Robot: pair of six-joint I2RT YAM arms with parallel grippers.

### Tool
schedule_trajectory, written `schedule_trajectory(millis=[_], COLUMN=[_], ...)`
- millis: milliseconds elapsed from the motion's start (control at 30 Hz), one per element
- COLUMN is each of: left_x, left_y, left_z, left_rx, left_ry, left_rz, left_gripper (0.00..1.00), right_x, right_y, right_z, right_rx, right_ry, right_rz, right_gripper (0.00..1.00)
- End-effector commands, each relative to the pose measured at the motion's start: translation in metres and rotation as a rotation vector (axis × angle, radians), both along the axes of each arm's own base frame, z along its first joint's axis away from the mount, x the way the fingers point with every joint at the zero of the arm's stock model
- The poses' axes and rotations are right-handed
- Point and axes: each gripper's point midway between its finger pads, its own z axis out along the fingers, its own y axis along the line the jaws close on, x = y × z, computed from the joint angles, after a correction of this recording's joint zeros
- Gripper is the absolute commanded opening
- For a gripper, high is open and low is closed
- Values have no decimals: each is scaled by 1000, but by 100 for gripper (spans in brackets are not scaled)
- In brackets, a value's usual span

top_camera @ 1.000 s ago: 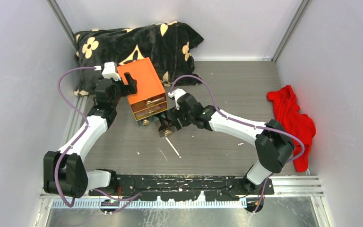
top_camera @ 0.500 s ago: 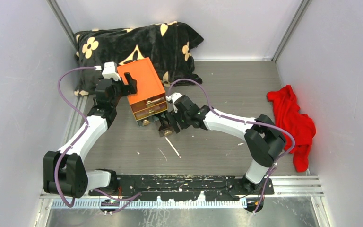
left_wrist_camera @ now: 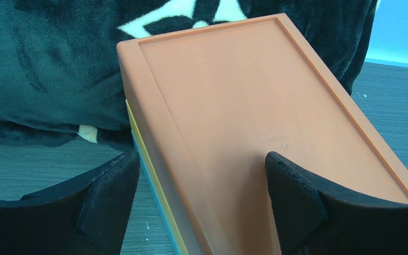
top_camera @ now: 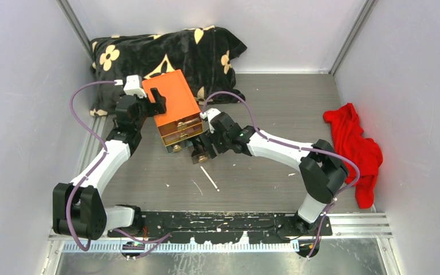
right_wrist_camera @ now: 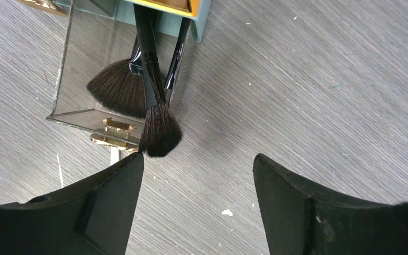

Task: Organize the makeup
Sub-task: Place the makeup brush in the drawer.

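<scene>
Three black-handled brushes (right_wrist_camera: 147, 53) in the pulled-out clear drawer (right_wrist_camera: 77, 121) at the foot of the orange box (top_camera: 172, 97): one fanned dark head flat inside, one round fluffy head (right_wrist_camera: 160, 135) poking past the drawer's front edge above the gold handle (right_wrist_camera: 118, 127), one slim handle alongside (its head not clear). Poised above them, the right gripper (right_wrist_camera: 197, 159), jaws spread wide, nothing between the fingers. Astride the box's left top edge, the left gripper (left_wrist_camera: 202, 155), one finger on the lid, the other by the side wall, open, not clamped.
</scene>
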Motion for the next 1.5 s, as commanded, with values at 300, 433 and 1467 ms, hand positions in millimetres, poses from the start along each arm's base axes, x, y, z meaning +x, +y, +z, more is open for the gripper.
schedule_trajectory(millis=[300, 433, 1467], left_x=[-29, -29, -28], left_y=[13, 14, 13], left_z=[-82, -82, -85], left_rx=[114, 115, 111], left_ry=[279, 280, 285], left_rz=[10, 10, 7], left_gripper=[86, 86, 86], right_x=[17, 19, 29], right_y=[-15, -13, 19], right_z=[34, 27, 39], right_rx=[7, 10, 99], right_ry=[-114, -95, -80], right_rz=[-72, -70, -12], right_gripper=[82, 82, 82])
